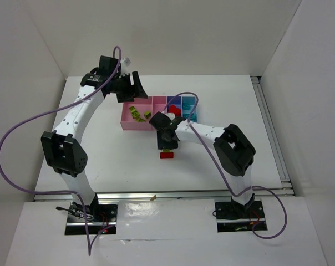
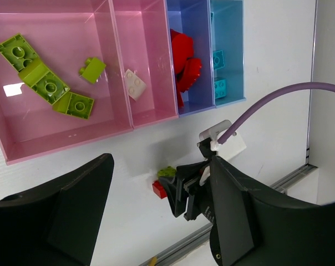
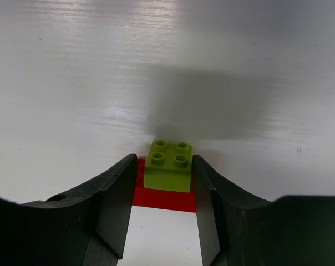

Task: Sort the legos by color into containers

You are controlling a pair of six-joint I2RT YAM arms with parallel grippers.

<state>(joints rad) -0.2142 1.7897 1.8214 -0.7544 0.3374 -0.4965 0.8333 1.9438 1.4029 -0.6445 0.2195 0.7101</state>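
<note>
The small yellow-green four-stud plastic brick [image 3: 168, 166] sits on top of a flat red plastic brick [image 3: 165, 200] about mid-bench, slightly nearer the near edge than the row of four joined open plastic bins [image 1: 137, 127], two pink, one dark blue, one light blue. It looks light, rigid and smooth-sided, so probably slick. Its two flat opposite walls, below the studs, are the place to pinch. If its studs grip, the red one may lift with it. The right gripper [image 3: 165, 169] straddles it, fingers spread barely wider than the brick and not yet pinching. The left gripper [image 2: 162, 163] hovers over the bins' far-left corner, fingers wide apart, holding nothing
</note>
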